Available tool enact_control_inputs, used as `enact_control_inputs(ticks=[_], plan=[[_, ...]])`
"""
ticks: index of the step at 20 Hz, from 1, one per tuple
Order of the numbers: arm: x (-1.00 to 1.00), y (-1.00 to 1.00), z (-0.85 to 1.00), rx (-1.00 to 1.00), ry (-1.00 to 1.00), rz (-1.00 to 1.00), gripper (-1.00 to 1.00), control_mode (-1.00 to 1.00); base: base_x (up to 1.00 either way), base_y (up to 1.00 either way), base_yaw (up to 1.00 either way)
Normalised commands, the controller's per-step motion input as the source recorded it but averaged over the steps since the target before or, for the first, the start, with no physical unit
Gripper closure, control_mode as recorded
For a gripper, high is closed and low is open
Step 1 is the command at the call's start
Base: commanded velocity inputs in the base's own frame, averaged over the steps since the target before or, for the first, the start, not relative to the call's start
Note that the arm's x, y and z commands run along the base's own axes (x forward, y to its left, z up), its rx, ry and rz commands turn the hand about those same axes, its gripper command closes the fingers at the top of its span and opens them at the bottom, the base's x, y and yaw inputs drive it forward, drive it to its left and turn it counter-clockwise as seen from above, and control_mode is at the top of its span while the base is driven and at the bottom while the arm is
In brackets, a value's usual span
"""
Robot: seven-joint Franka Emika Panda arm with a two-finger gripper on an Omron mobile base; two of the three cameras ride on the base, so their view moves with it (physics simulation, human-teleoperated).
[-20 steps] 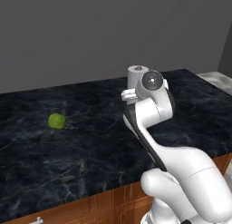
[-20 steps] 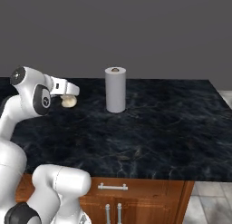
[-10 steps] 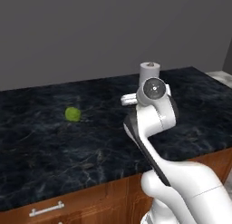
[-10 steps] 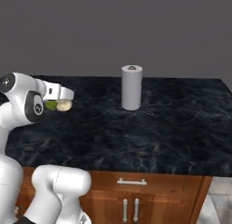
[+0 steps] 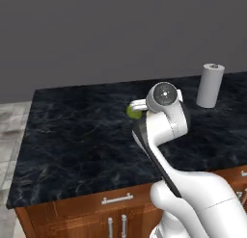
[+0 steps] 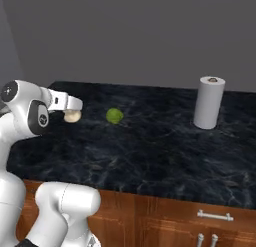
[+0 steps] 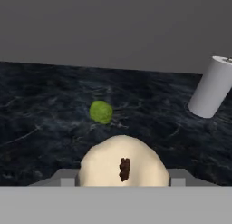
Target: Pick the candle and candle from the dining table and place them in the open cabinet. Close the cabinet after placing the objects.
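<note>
- Right, the squat cream candle [image 7: 123,163] sits clamped in the end effector [image 6: 70,111], lifted clear above the tabletop [image 6: 165,151], with a dark brown wick spot facing the hand camera.
- From the right base camera, the candle [image 6: 73,116] shows as a pale lump tucked under the end effector, over the near left part of the black marble.
- Jaws are set fairly wide, one on each side of the lumpy candle, holding it.
- Just past the candle, a green ball [image 6: 114,115] rests on the dark marble, well apart from the held candle in the right base camera.
- From the left base camera, that green ball [image 5: 133,112] peeks out beside the arm's wrist, partly hidden by it.
- Further off, toward the far right of the tabletop, a white cylinder [image 6: 209,102] stands upright, apart from the ball.
- In the hand camera, the cylinder [image 7: 211,87] appears tilted, because it sits at the edge of the wide-angle view.
- Below the marble edge, reddish-brown drawer fronts [image 5: 72,210] with silver handles [image 5: 117,199] line the front.
</note>
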Motion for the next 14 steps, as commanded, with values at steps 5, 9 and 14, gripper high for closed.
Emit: enact_control_inputs(ticks=[5,9,14], plan=[[0.0,0.0,0.0,0.0,0.0,0.0,1.0,1.0,-0.01,0.68,0.43],[0.0,0.0,0.0,0.0,0.0,0.0,1.0,1.0,-0.09,0.7,0.5],[0.0,0.0,0.0,0.0,0.0,0.0,1.0,1.0,0.0,0.67,0.56]])
